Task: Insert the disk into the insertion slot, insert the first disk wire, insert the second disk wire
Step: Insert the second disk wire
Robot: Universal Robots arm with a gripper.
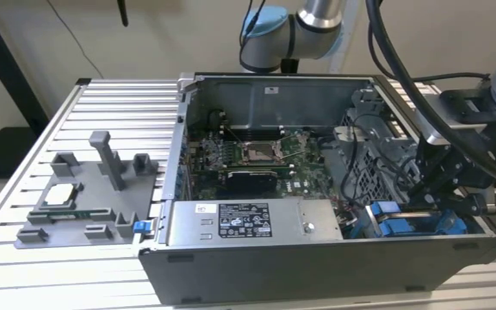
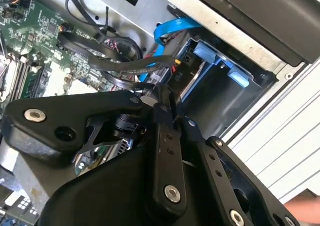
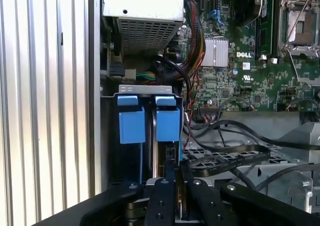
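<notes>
The tool (image 3: 176, 178), fingers nearly closed, sits at the disk's (image 3: 167, 126) rear edge.

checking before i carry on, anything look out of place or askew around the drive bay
Nothing looks damaged or spilled. The disk sits upright in the insertion slot, its blue carrier level with the one beside it. The gripper is down at the disk's edge. Loose black cables lie across the grey cage beside it, untidy rather than wrong.

Exterior high, oblique; wrist views close above drive cage (image 3: 145, 90).
</notes>
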